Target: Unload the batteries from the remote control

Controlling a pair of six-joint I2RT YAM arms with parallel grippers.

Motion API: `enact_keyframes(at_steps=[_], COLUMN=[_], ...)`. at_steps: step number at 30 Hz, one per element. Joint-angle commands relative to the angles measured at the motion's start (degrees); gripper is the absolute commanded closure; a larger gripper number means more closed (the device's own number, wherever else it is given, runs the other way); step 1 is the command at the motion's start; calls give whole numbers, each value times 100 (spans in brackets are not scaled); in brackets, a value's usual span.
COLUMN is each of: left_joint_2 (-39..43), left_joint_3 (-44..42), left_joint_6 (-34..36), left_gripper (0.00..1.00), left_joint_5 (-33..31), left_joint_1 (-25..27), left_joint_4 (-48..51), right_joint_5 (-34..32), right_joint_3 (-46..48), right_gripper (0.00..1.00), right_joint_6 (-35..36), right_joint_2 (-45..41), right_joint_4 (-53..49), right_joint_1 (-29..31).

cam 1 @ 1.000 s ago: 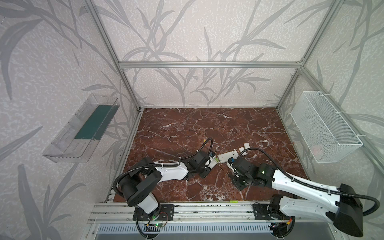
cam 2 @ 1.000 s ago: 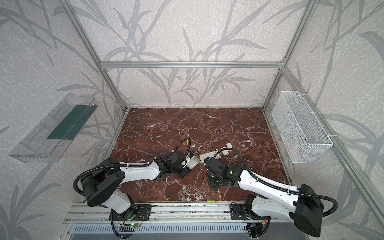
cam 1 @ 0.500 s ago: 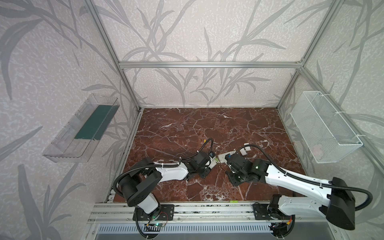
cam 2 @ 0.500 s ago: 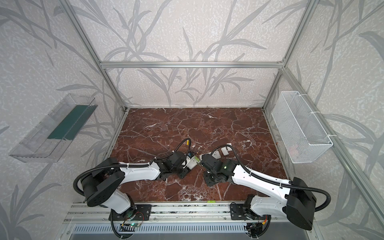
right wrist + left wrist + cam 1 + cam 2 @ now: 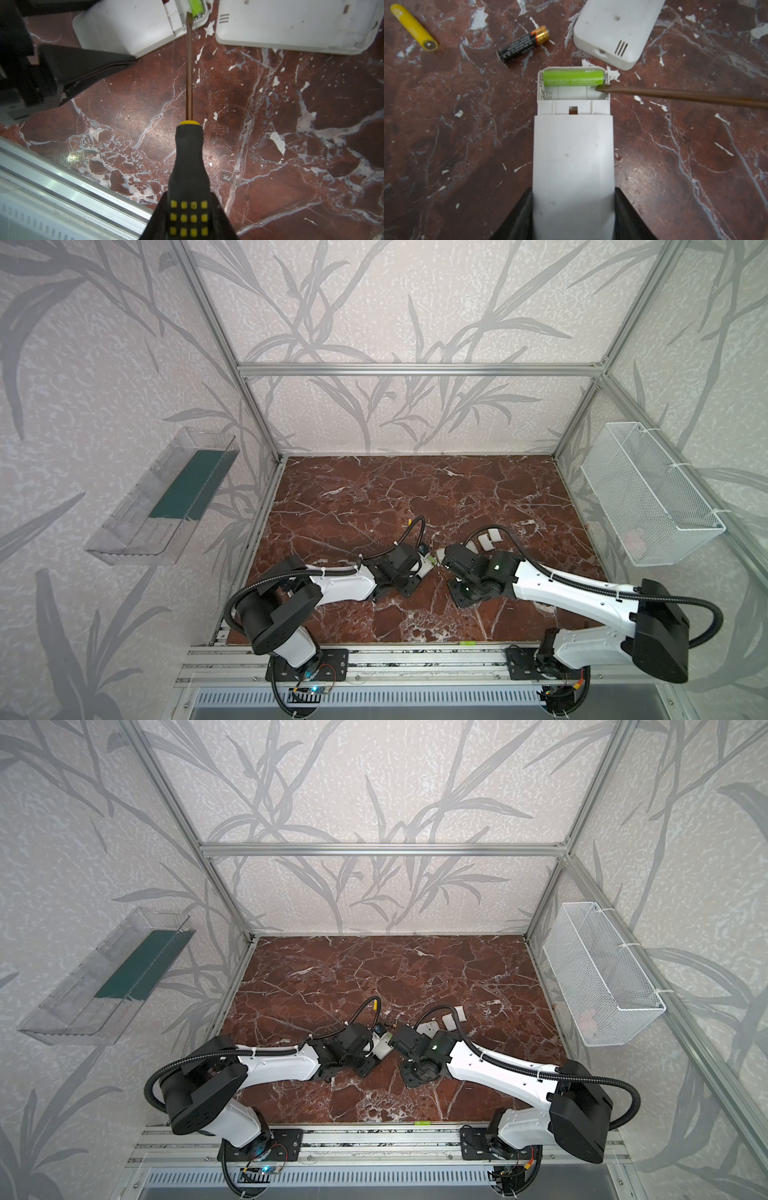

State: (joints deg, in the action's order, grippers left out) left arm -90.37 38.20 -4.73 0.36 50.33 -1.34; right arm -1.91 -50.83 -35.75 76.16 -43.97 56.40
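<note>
Near middle of the red marble tabletop (image 5: 374, 489), where the two arms meet tip to tip. The left gripper (image 5: 573, 190), reaching in from the left, is clamped across the width of a white remote control (image 5: 573, 155). The remote control is held flat, back upward, with its open battery compartment at the end away from the fingers. One light green battery (image 5: 573, 78) lies crosswise in the slot at the very end of the remote control; the slot next to it, on the gripper's side, is empty. The right gripper (image 5: 188, 207), reaching in from the right, is closed on the black-and-yellow handle of a flat-blade screwdriver (image 5: 188, 158), whose shaft points into the compartment. Its tip sits in the empty slot, against or just beside one end of the light green battery; actual contact cannot be told. Two loose cells lie on the marble near the open end, apart from the remote control and from each other: a yellow battery (image 5: 413, 27) and a black-and-copper battery (image 5: 523, 44). A second white remote (image 5: 291, 25) lies just beyond the open end, not touching the first. Small flat white pieces (image 5: 490, 537) rest on the marble just beyond the right gripper. A white wire basket (image 5: 648, 497) hangs on the right wall, a clear plastic tray (image 5: 166, 497) on the left.
</note>
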Motion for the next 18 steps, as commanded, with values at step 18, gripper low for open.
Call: enact_keyframes(at_steps=[18], left_joint_2=[29], left_joint_3=[60], left_joint_6=[-230], left_gripper=[100], left_joint_5=[186], left_joint_1=[169], left_joint_4=[729], right_joint_5=[-511], right_joint_3=[-331], right_gripper=[100], right_joint_6=[-574], right_joint_2=[637], right_joint_4=[-282], right_joint_1=[116])
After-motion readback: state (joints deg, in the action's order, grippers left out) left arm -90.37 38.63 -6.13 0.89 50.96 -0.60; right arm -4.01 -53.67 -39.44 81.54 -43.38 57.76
